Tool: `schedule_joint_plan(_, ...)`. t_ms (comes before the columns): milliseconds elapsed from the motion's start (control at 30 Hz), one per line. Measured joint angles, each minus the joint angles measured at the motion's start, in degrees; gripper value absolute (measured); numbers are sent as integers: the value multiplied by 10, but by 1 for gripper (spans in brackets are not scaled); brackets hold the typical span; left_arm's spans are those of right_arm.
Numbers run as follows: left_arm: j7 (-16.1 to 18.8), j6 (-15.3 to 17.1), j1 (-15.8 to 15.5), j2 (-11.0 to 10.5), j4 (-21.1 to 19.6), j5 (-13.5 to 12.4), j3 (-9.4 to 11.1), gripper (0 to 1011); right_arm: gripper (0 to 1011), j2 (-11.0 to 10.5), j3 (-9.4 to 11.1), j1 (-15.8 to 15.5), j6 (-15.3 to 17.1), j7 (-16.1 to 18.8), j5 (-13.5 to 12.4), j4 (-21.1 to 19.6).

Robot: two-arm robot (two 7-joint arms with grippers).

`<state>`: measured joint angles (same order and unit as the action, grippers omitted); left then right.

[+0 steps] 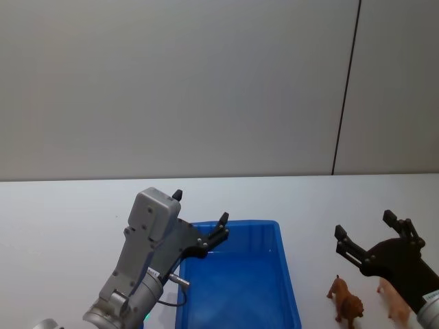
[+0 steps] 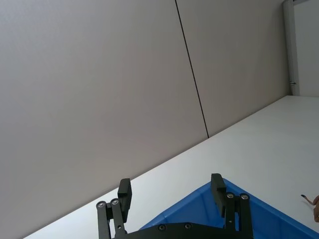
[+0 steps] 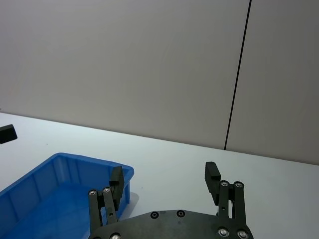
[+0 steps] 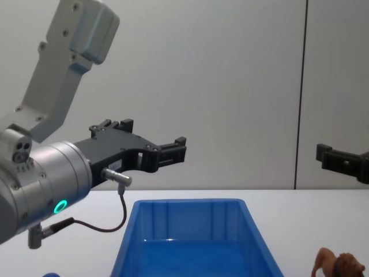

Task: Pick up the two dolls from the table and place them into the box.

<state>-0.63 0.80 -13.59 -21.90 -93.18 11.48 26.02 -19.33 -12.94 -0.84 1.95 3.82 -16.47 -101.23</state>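
Observation:
The brown lion doll and the pale pink pig doll stand side by side on the white table, right of the blue box. My right gripper hovers open above and just behind them, holding nothing. My left gripper hangs open and empty over the box's rear left corner. From the chest, the lion shows at the lower right beside the box, with the left gripper high above the rim. The right wrist view shows its open fingers and the box.
A grey wall with a dark vertical seam rises behind the table. A small blue rounded object peeks in at the chest view's lower left. Bare tabletop stretches left of and behind the box.

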Motion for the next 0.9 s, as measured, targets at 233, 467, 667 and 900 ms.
schedule_joint_plan(233,0,0,0,0,0,0,0,1002,1001,0,0,0,0,0,0,0)
schedule_joint_plan(467,0,0,0,0,0,0,0,1002,1001,0,0,0,0,0,0,0)
schedule_joint_plan(667,0,0,0,0,0,0,0,1002,1001,0,0,0,0,0,0,0)
schedule_joint_plan(900,0,0,0,0,0,0,0,1002,1001,0,0,0,0,0,0,0)
